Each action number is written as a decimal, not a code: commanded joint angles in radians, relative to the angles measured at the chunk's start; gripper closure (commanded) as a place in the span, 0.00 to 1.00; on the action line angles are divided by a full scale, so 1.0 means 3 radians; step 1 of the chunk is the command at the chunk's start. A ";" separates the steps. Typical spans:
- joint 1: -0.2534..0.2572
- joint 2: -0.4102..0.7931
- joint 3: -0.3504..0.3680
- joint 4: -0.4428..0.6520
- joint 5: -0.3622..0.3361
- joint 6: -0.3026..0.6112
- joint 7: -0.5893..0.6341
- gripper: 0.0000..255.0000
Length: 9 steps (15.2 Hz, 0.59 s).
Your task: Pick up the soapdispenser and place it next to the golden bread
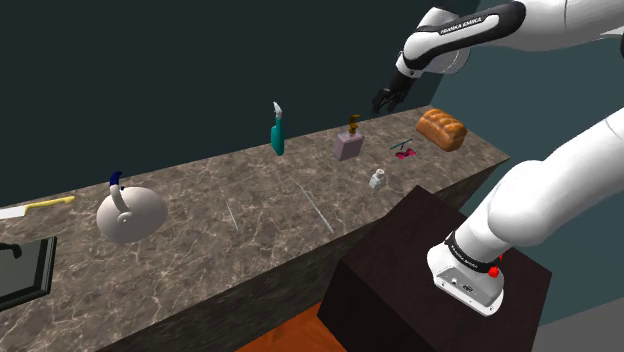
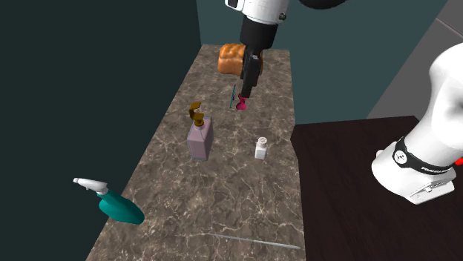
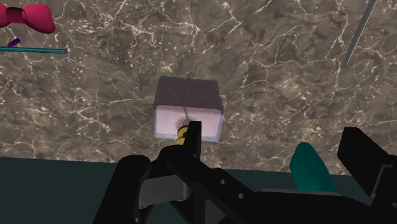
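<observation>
Hovering over the soap dispenser (image 1: pixel 350 143) with gripper (image 1: pixel 385 100) wide and empty; next, lowering squarely around its body.

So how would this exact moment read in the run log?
stage: pre-grasp | gripper: open, empty, aimed at soap dispenser | dispenser: upright on counter, untouched | bread loaf: counter's far end

Arm lettering: "FRANKA EMIKA", white capitals on the dark band (image 1: pixel 462 27) of the white arm (image 1: pixel 560 25).
Base (image 1: pixel 470 283) markings: too small to read.
</observation>
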 commanded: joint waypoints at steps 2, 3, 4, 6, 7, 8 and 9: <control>0.0072 0.0434 -0.0170 0.0144 0.0422 0.0246 -0.0406 0.00; 0.0085 0.0583 -0.0206 0.0214 0.0588 0.0294 -0.0552 0.00; 0.0090 0.0734 -0.0235 0.0292 0.0763 0.0330 -0.0702 0.00; 0.0061 0.1041 -0.0249 0.0466 0.1123 0.0372 -0.1002 0.00; 0.0022 0.1193 -0.0232 0.0562 0.1298 0.0380 -0.1144 0.00; -0.0020 0.1344 -0.0212 0.0663 0.1466 0.0380 -0.1278 0.00; -0.0078 0.1492 -0.0176 0.0768 0.1621 0.0374 -0.1401 0.00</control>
